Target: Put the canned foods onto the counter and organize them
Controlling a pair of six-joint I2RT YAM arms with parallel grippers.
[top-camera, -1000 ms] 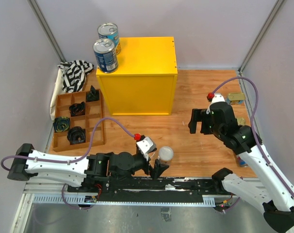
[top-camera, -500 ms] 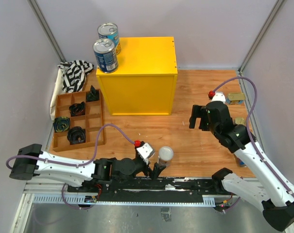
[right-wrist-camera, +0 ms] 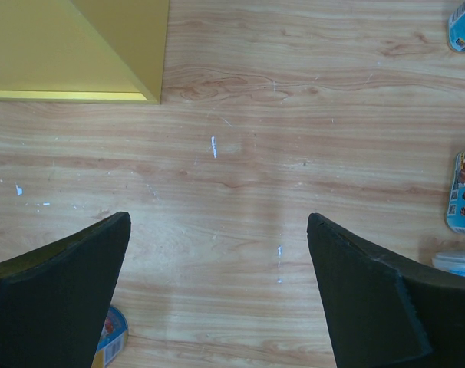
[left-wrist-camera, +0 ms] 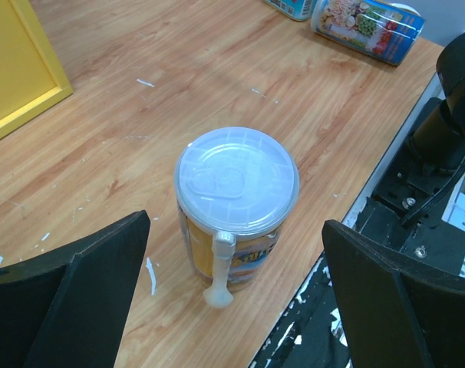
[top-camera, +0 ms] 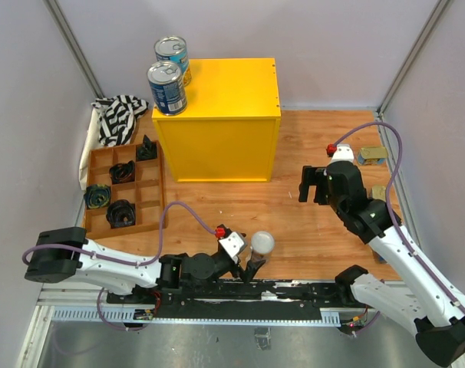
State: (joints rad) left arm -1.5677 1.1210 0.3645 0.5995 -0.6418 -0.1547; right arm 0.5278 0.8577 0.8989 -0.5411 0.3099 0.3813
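While the left tool (top-camera: 246,266) sat low at the near edge of the surface (top-camera: 294,222), its fingers (left-wrist-camera: 71,299) were spread wide on either side of a slim white-lidded can (left-wrist-camera: 236,180). There was a gap on both sides, so it gripped nothing. That can stood upright on the wood, just beside the black rail. A second slim can (left-wrist-camera: 367,21) lay on its side further right. The right tool (top-camera: 315,188) hung over bare wood at mid right, also wide open and holding nothing, with only floorboards between its fingers in the wrist view. The yellow counter (top-camera: 225,100) stood at the far middle, well apart from both tools. On its top, the near blue can (top-camera: 166,87) stood upright at the near left corner, and the far blue can (top-camera: 172,55) stood just behind it along the left edge. A gold tin (top-camera: 373,156) lay on the surface by the right wall. Another seemed to lie nearer, half hidden by the right arm, but I could not tell for sure. A wooden tray (top-camera: 157,192) with small black objects sat at left, and a striped cloth (top-camera: 119,115) lay beyond it.
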